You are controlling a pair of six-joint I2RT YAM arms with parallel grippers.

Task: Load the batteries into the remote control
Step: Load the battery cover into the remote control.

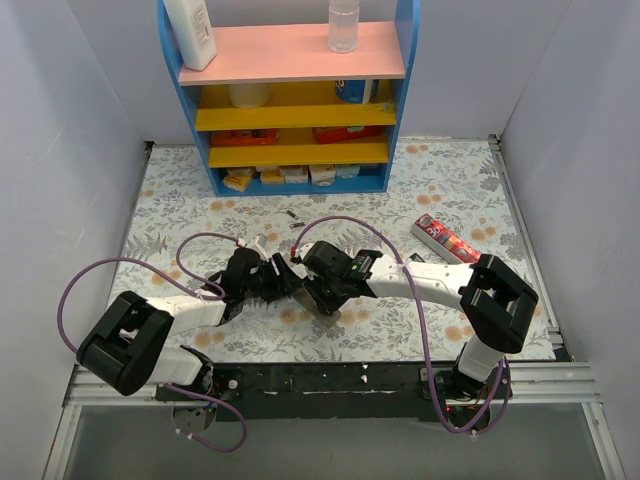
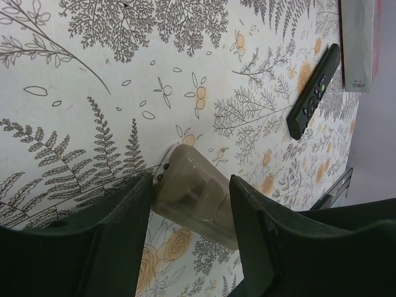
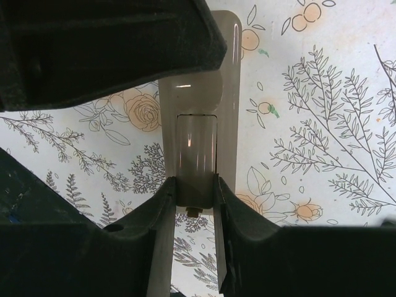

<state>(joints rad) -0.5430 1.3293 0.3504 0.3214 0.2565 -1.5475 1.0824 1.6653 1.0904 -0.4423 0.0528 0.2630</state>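
Observation:
The remote control (image 3: 229,93) lies grey-beige back up on the flowered cloth, under both grippers. My right gripper (image 3: 193,197) is shut on the battery cover (image 3: 197,154) on that back, one finger on each long side of it. My left gripper (image 2: 190,185) is open, with its fingers (image 2: 133,210) astride the remote's (image 2: 192,192) other end, which runs slantwise under them. In the top view the two grippers meet mid-table, left (image 1: 283,280) and right (image 1: 325,298), and the remote (image 1: 329,318) pokes out below. Two tiny dark slim pieces (image 1: 293,215), perhaps batteries, lie beyond.
A long slim black remote (image 2: 314,91) lies to the right beside a red-and-white box (image 1: 445,238). A blue shelf unit (image 1: 290,100) with bottles and boxes stands at the back. White walls close in both sides.

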